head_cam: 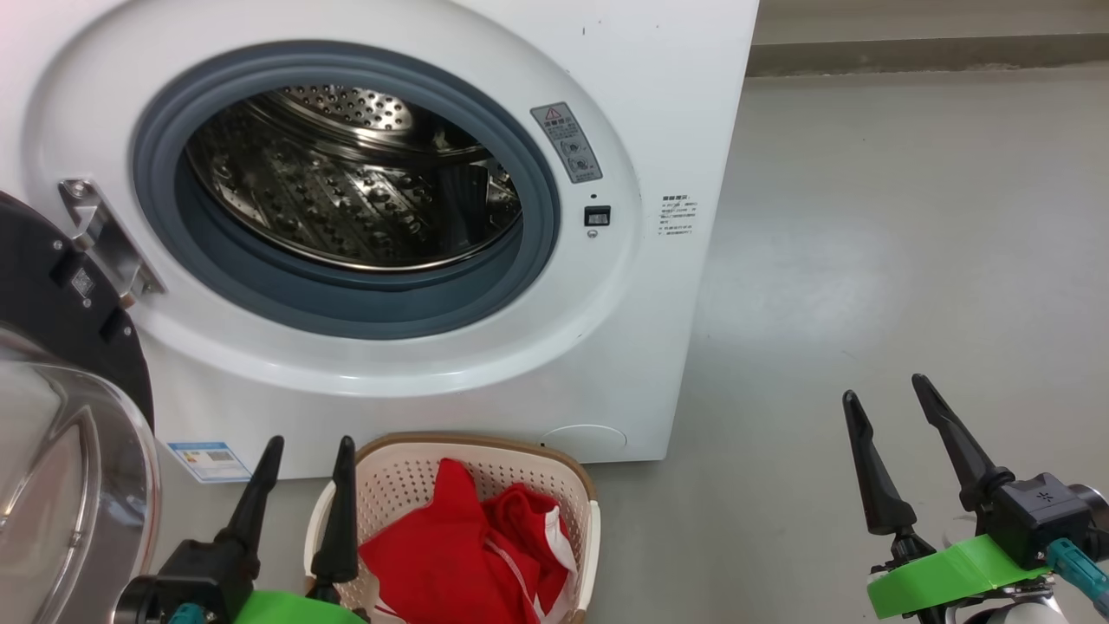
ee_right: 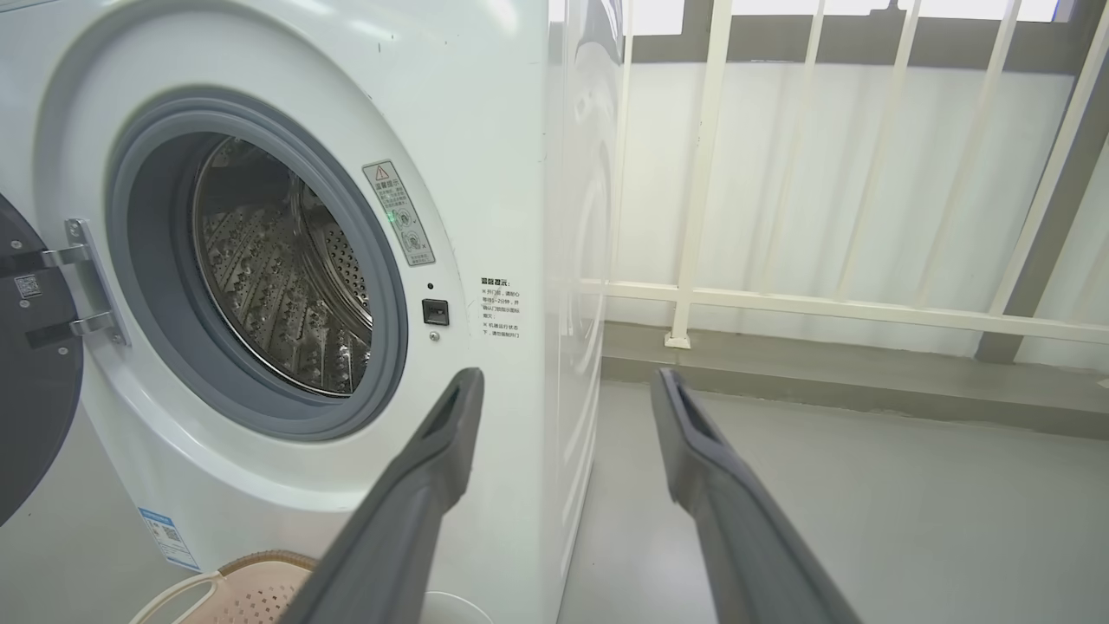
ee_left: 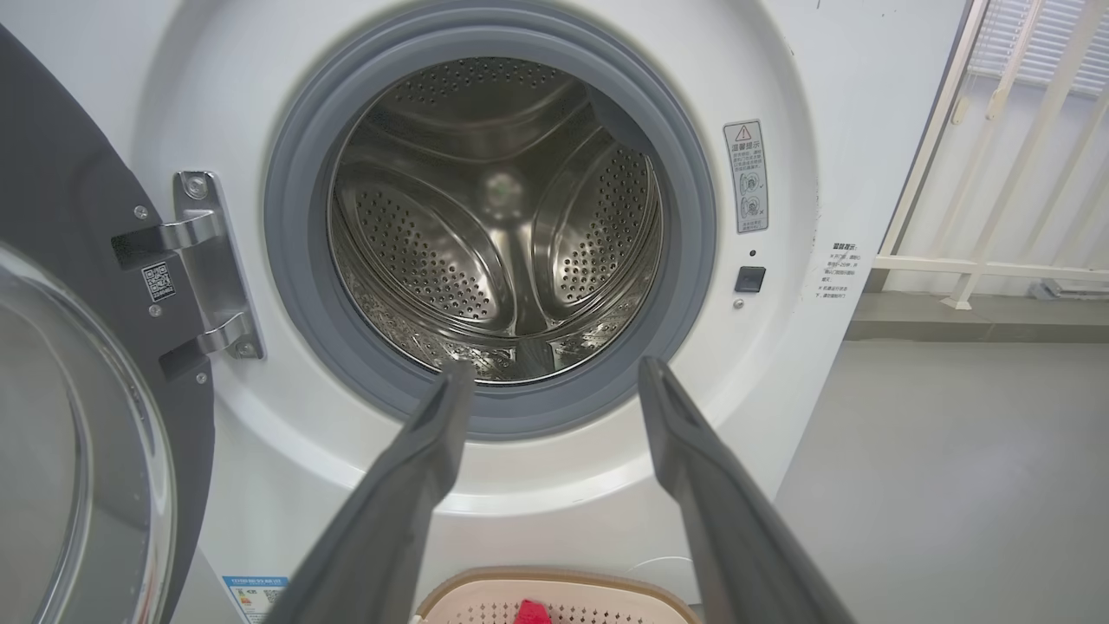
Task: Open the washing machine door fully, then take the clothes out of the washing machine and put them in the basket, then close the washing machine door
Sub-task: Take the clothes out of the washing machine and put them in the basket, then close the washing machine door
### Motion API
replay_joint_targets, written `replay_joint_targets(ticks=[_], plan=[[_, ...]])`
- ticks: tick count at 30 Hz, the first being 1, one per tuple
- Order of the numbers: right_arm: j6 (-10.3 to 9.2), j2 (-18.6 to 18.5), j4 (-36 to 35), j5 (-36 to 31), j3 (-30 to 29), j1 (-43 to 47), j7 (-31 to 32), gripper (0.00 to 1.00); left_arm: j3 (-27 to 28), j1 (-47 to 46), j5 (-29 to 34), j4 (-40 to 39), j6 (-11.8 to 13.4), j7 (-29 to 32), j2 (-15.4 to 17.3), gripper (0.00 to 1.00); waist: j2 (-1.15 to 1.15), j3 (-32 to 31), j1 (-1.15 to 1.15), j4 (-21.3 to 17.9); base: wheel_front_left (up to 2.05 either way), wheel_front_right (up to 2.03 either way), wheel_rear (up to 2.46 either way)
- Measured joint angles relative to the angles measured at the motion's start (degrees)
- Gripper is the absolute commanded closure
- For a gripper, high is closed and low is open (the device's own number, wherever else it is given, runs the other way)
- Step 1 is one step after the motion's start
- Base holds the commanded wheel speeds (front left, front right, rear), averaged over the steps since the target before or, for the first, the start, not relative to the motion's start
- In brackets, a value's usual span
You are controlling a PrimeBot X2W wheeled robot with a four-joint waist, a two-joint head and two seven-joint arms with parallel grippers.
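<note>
White front-loading washing machine (head_cam: 684,104), steel drum (head_cam: 346,199) bare; red-and-white fabric clothes (head_cam: 468,546) heaped in cream perforated plastic basket (head_cam: 485,444) at 6 o'clock; glossy black-rimmed glass door (head_cam: 52,286) swung wide at 9 o'clock (only closing seems left), hence left gripper (head_cam: 309,442) and right gripper (head_cam: 884,386) spread, empty

- The washing machine (head_cam: 416,373), a boxy white front-loader, stands with its grey rubber ring (head_cam: 537,217) framing a perforated steel drum (head_cam: 346,199).
- The door (head_cam: 52,295), black-rimmed with a bulging clear glass bowl, hangs wide open on the left hinge.
- The basket (head_cam: 472,444), cream perforated plastic with brown trim, sits just before the machine.
- The clothes (head_cam: 450,546), red with white stripes, lie crumpled inside it.
</note>
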Motion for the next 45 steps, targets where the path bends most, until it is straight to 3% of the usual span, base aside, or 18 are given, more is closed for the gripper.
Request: replay_joint_targets(ticks=[19,35,45], plan=[[0.0,0.3,0.1,0.0,0.1,0.0,0.0,0.0,0.1,0.2,0.6,-0.9,0.6,0.0,0.0,0.0,0.0,-0.5,0.0,0.0,-0.14,0.14,0.0],[0.0,0.6,0.7,0.0,0.2,0.0,0.0,0.0,-0.1,0.2,0.5,-1.5,0.4,0.0,0.0,0.0,0.0,-0.4,0.0,0.0,-1.55,1.64,-0.09],[0.0,0.8,0.9,0.0,0.2,0.0,0.0,0.0,-0.1,1.1,0.6,-1.5,0.0,0.0,0.0,0.0,0.0,-0.2,0.0,0.1,-0.69,0.69,0.0]])
